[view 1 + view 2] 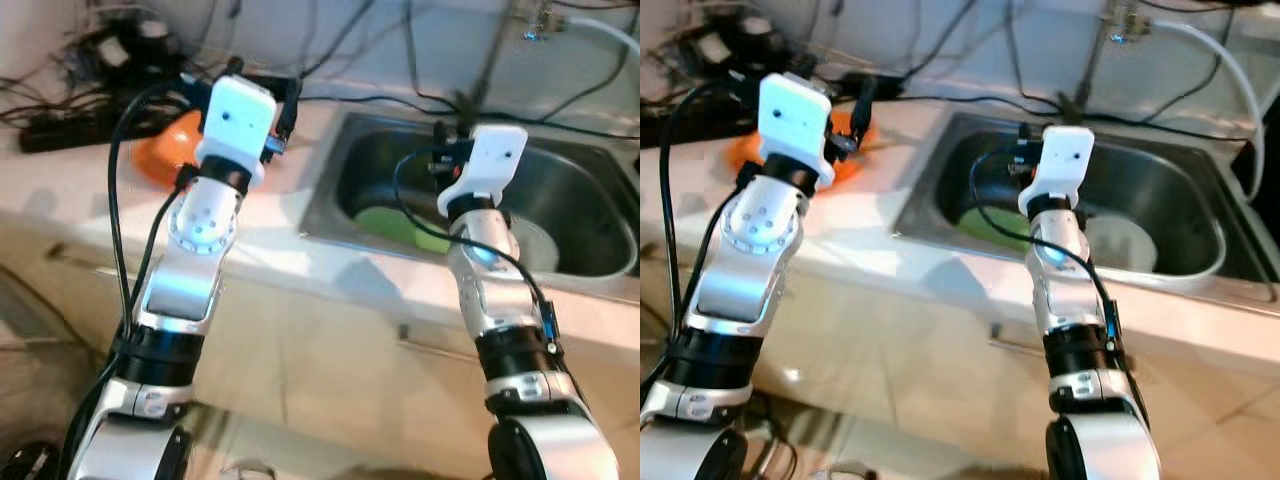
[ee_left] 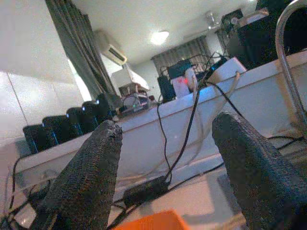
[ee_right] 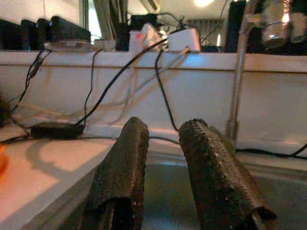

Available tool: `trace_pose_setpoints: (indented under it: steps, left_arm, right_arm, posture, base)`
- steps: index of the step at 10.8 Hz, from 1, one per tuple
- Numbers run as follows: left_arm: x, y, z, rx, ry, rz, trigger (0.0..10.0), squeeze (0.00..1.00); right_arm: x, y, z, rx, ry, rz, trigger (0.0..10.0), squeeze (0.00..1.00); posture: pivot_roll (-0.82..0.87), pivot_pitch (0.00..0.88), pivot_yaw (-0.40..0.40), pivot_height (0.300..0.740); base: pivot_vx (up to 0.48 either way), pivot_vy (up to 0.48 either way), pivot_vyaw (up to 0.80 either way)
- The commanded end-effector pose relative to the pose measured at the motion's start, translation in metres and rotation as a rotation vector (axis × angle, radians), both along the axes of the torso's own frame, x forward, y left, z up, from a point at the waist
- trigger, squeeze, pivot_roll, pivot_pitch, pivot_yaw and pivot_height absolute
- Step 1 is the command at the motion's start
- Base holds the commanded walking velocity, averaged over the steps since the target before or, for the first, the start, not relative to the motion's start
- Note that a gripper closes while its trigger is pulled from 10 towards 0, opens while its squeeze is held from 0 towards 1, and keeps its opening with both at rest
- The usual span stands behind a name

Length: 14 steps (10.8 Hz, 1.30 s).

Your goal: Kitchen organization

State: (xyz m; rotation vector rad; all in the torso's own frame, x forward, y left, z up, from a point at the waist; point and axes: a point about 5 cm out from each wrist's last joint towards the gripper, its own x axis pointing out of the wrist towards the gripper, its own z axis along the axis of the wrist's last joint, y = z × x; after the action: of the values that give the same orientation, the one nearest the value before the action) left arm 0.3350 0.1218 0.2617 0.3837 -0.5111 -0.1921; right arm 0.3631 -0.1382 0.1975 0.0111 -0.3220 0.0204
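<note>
Orange bowl (image 1: 165, 150) sits on the pale counter (image 1: 290, 255) just under my left gripper (image 2: 165, 163), whose fingers (image 2: 91, 172) stand wide apart with nothing between them. My right gripper (image 3: 160, 158) hangs over the steel sink (image 1: 1180, 195), fingers a little apart and empty, above a green plate (image 1: 990, 222) and a white plate (image 1: 1125, 245). Black cables (image 1: 70, 115) crowd the counter behind the bowl. If I reach down carelessly, I judge I could snag one and drag the power brick (image 2: 146, 189) along, or nudge the bowl off the edge.
</note>
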Motion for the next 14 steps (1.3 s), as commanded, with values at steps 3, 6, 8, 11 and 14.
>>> trace_pose_setpoints:
  steps: [3, 6, 8, 11, 14]
  left_arm:
    - [0.002, -0.001, -0.010, 0.040, 0.042, -0.003, 10.0, 0.00]
    - [0.002, -0.004, -0.021, 0.160, 0.057, -0.032, 10.0, 0.00]
    - [0.002, -0.006, -0.027, 0.253, 0.056, -0.039, 10.0, 0.00]
    - [0.005, -0.010, -0.041, 0.565, 0.073, -0.020, 10.0, 0.00]
    - [0.018, -0.020, -0.039, 0.623, 0.041, 0.044, 10.0, 0.00]
  right_arm:
    - [0.000, -0.001, 0.002, 0.006, 0.008, 0.002, 10.0, 0.00]
    - [0.000, 0.000, -0.001, -0.008, 0.023, 0.001, 10.0, 0.00]
    - [0.001, -0.001, -0.003, -0.028, 0.042, -0.015, 10.0, 0.00]
    - [0.004, -0.003, -0.011, 0.019, 0.098, -0.035, 10.0, 0.00]
    - [0.003, 0.006, -0.014, 0.030, 0.113, -0.006, 10.0, 0.00]
  posture:
    - [0.10, 0.043, -0.037, 0.740]
    - [0.10, 0.058, -0.038, 0.740]
    - [0.09, 0.064, -0.039, 0.740]
    - [0.10, 0.067, -0.042, 0.740]
    - [0.11, 0.069, -0.046, 0.740]
  base:
    - [0.000, 0.000, 0.19]
    - [0.000, 0.000, 0.00]
    - [0.000, 0.000, 0.23]
    - [0.000, 0.000, 0.00]
    - [0.000, 0.000, 0.00]
